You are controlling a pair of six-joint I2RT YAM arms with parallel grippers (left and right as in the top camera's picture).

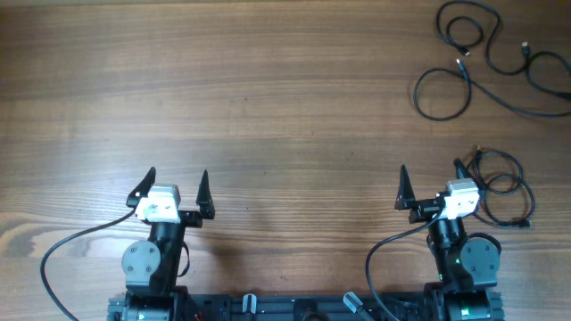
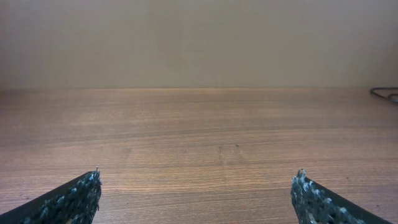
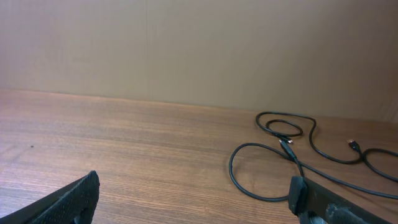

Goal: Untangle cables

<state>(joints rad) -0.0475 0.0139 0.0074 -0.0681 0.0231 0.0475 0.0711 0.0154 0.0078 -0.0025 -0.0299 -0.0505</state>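
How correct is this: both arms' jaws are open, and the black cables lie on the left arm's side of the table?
One error: the cables lie on the side of the right arm, as the overhead view shows. The rest holds.

The worktop [image 1: 268, 107] is brown wood, its grain running left to right. At its far right corner black cables [image 1: 489, 55] lie loose in open loops and curves, small plug ends showing; perhaps two cords, though the count is hard to tell. Nearer the front right lies a smaller coil [image 1: 501, 189] of thin black cord, its loops overlapping.
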